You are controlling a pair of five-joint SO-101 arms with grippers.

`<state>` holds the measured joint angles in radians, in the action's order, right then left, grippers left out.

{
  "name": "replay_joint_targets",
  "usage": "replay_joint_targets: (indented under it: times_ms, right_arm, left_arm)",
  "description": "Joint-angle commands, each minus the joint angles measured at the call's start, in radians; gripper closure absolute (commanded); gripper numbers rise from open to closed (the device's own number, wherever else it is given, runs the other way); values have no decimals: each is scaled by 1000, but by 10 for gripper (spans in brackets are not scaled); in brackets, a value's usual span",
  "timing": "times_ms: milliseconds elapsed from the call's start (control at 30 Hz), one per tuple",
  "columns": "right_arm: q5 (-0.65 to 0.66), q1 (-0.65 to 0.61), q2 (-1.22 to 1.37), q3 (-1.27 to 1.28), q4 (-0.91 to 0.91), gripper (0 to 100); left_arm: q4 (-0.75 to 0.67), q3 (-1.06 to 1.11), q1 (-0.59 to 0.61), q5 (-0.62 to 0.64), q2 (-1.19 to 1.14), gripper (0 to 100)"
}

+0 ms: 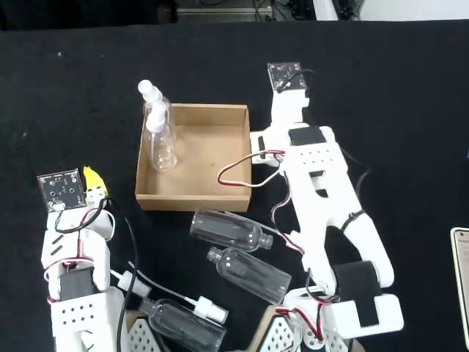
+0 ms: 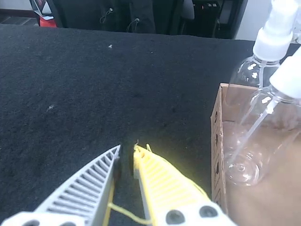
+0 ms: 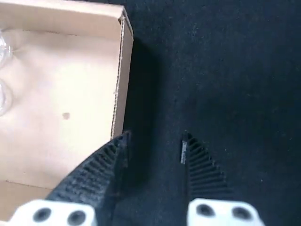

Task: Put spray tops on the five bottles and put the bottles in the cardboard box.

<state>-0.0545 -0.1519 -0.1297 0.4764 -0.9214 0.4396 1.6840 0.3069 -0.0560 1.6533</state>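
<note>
The cardboard box [image 1: 192,195] sits mid-table. Two clear bottles with white spray tops [image 1: 160,136] stand upright inside it against its left wall, and they show close by as the capped bottles [image 2: 256,136]. Three clear bottles lie in front of the box: two uncapped ones [image 1: 231,229] [image 1: 250,273] and one [image 1: 179,324] with a spray top [image 1: 208,310] at its neck. A loose spray top [image 1: 124,281] lies beside my left arm. My left gripper [image 2: 127,150] [image 1: 93,183] hovers left of the box, its fingers almost together, holding nothing. My right gripper [image 3: 154,141] is open and empty at the box's right wall [image 3: 123,70].
The right arm [image 1: 319,191] stretches from the front edge over the table beside the lying bottles. Red and white cables loop over the box's near right corner [image 1: 242,172]. A flat pale object [image 1: 462,279] lies at the far right edge.
</note>
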Motion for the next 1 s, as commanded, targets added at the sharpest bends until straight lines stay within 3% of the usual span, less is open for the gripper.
replay_joint_targets:
  times_ms: [0,233,600,800,967]
  right_arm:
    - [2,-17,-39,-94,18,849]
    - [-31,-100,-62,-76,25,850]
    - [-48,-104,54,82,307,853]
    - [-46,-104,94,93,341,855]
    - [25,-103,128,93,345,914]
  left_arm:
    - [3,25,-4,-8,15,970]
    - [3,25,-5,-8,15,970]
    - [3,25,-5,-8,15,970]
    - [3,25,-5,-8,15,970]
    - [3,25,-4,-8,15,970]
